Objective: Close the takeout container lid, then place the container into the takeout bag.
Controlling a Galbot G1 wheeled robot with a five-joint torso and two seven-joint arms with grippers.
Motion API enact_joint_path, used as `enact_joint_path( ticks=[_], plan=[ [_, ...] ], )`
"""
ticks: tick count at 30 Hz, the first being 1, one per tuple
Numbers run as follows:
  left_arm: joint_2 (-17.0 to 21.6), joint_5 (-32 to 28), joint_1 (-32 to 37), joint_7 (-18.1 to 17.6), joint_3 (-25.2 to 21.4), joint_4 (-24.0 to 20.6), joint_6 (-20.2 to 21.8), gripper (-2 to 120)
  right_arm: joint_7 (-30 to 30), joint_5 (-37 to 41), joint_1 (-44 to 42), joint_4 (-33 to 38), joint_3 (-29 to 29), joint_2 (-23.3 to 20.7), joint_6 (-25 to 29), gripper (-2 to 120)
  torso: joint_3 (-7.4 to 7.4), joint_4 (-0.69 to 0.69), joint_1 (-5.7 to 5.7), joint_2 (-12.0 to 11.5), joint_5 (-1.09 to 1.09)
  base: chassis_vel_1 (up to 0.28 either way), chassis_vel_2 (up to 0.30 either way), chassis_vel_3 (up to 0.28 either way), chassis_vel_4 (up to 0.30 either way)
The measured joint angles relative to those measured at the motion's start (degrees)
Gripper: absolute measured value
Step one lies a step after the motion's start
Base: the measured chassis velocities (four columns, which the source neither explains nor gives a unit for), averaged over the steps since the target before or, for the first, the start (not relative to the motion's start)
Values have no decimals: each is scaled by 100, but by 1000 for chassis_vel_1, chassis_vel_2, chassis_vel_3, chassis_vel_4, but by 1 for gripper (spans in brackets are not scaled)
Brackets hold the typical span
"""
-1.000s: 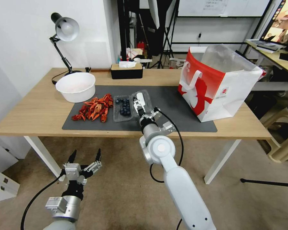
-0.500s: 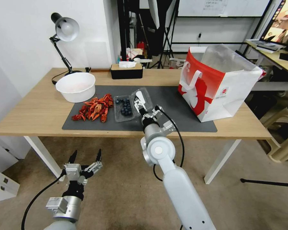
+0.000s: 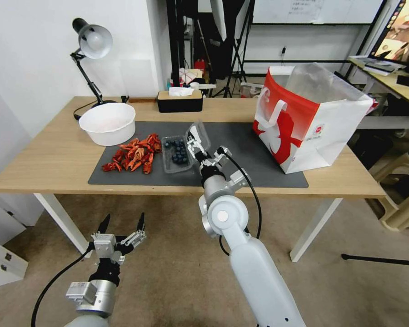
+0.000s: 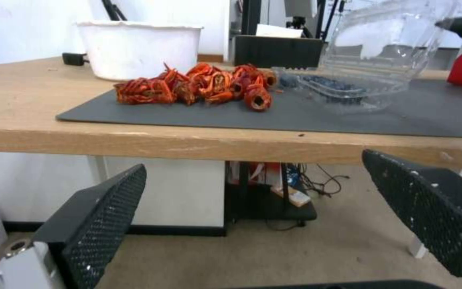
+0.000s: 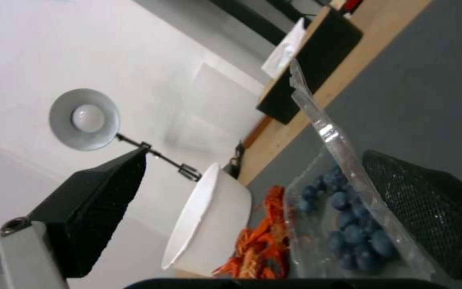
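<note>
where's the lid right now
In the head view the lid stands tilted up mid-mat, right of the blueberries, against the open right gripper.

Takeout container [image 3: 176, 154] — lid [image 3: 198, 134] (clear) half-raised.

Lid [image 3: 199, 132]: clear glossy plastic, against right gripper [image 3: 193, 144] finger. Gripper fingers [image 5: 429, 208]: matt black, dimpled pads. Mat [image 3: 241, 150] beneath gripper: matt dark grey. Table [image 3: 54, 154]: light wood grain. Bowl [image 3: 107, 122] beyond, to gripper's left: smooth white.
</note>
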Motion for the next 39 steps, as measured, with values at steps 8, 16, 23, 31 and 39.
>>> enact_joint_path(
  ticks=[8,16,23,31,39],
  plan=[
    [-38,22,-4,-3,8,2,-13,100,-260,78,233,-173,-105,0,-128,100,0,0,0,0,0,0,0,0,0],
    [-47,21,0,-15,-9,23,-50,100,-391,369,429,-392,-197,0,-380,100,0,0,0,0,0,0,0,0,0],
    [-74,29,7,-21,-11,32,-73,100,-412,783,697,-521,-91,0,-774,100,0,0,1,0,-1,0,0,0,0],
    [-84,47,40,-11,-12,49,-110,100,-253,1605,881,-692,63,0,-1256,100,0,0,1,0,0,0,0,0,0],
    [-91,65,44,-1,-8,52,-114,100,-302,2113,1031,-957,164,0,-1357,100,0,0,1,0,0,0,0,0,0]
  ],
)
